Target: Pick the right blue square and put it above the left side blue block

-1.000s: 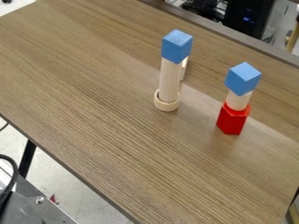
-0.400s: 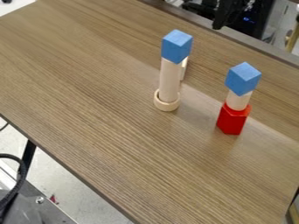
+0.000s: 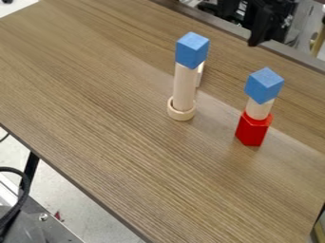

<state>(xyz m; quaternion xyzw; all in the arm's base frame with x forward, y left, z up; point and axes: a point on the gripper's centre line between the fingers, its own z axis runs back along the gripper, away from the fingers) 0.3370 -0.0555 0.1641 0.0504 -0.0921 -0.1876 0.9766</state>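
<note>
The black gripper (image 3: 255, 39) hangs at the top edge of the view, behind and above the right stack and apart from it; how its jaws stand cannot be made out. On the right, a blue block (image 3: 264, 85) rests tilted-looking on a short pale wooden cylinder (image 3: 259, 109), which stands on a red block (image 3: 253, 129). Further left, another blue block (image 3: 192, 50) tops a tall pale cylinder (image 3: 185, 88), whose foot stands in a round wooden ring (image 3: 181, 114).
A pale wooden piece (image 3: 200, 75) stands partly hidden behind the left tower. The wooden table (image 3: 114, 123) has its far edge running diagonally along the upper right. A dark cable (image 3: 24, 190) and metal equipment lie beyond the lower left edge.
The black gripper came into view at the top edge, then shifted slightly right and down. Both stacks kept their places, while the cable at lower left moved a little.
</note>
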